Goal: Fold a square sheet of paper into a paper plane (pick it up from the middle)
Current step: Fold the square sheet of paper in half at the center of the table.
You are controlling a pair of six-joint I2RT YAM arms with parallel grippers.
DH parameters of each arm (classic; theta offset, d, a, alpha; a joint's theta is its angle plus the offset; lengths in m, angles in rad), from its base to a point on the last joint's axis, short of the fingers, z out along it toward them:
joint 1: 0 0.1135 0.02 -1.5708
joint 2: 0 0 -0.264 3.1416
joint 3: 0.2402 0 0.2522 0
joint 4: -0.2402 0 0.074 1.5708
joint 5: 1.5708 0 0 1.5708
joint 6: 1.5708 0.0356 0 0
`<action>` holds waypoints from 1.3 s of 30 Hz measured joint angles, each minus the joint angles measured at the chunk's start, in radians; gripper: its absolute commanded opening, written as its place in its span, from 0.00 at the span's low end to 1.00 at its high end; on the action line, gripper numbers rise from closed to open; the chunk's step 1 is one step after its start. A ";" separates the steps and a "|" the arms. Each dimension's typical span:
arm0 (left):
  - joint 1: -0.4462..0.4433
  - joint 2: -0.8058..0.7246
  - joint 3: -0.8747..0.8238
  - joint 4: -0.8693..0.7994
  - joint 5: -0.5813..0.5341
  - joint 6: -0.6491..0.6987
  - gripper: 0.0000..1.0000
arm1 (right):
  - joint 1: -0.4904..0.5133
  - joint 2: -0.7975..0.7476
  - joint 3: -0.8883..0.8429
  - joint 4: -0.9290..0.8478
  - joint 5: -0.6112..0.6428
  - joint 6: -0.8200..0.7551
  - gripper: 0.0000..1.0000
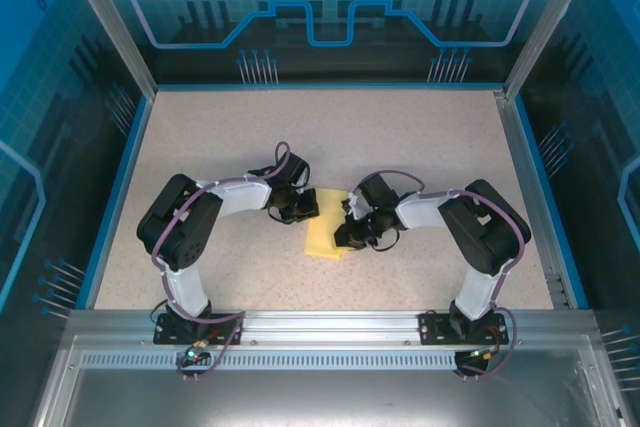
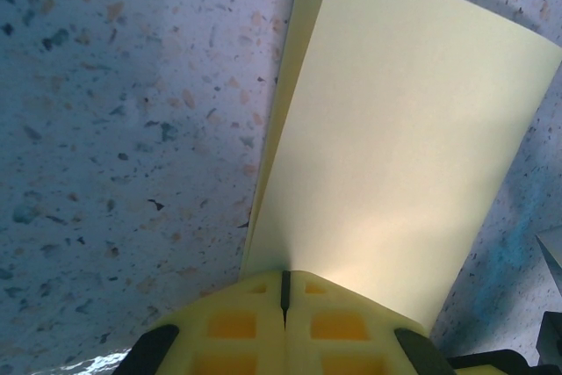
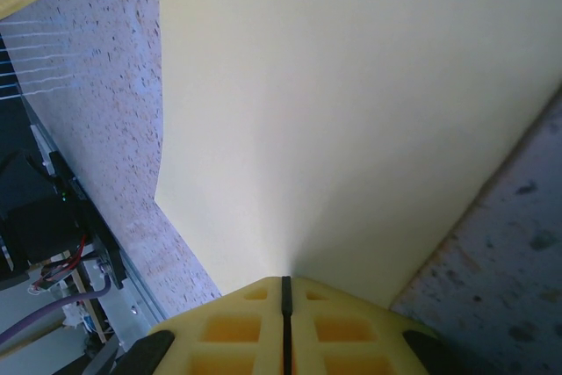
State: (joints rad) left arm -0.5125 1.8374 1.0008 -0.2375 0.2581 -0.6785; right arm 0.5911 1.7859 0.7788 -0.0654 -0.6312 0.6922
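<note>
The pale-yellow square sheet of paper [image 1: 322,240] lies mid-table between the two arms. In the left wrist view the sheet [image 2: 395,147] shows a second layer along its left side, so it looks folded over. My left gripper [image 1: 305,209] is at the sheet's far left edge, and its yellow fingers [image 2: 284,285] are shut on that edge. My right gripper [image 1: 348,235] is at the sheet's right edge. Its fingers [image 3: 284,292] are shut on the paper [image 3: 351,111], which lifts slightly off the table. No pointed dart shape shows.
The speckled beige table [image 1: 220,147] is ringed by a blue rim and transparent walls [image 1: 330,7]. An aluminium rail [image 1: 330,327] carries both arm bases along the near edge. The left arm's cabled body [image 1: 185,222] and the right arm's body [image 1: 480,227] flank the paper.
</note>
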 measured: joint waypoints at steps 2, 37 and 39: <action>0.000 0.000 0.000 0.000 0.000 0.000 0.00 | 0.005 -0.012 -0.007 0.000 0.012 0.000 0.09; -0.014 -0.005 0.019 -0.021 -0.022 0.020 0.09 | 0.027 -0.140 0.009 -0.101 0.165 -0.029 0.08; -0.025 -0.005 0.030 -0.040 -0.026 0.029 0.11 | 0.016 -0.155 0.050 -0.094 0.188 -0.026 0.08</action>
State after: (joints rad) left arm -0.5373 1.8328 1.0309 -0.2775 0.2325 -0.6491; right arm 0.6075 1.6306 0.8284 -0.1593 -0.4435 0.6659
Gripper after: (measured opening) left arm 0.094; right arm 0.081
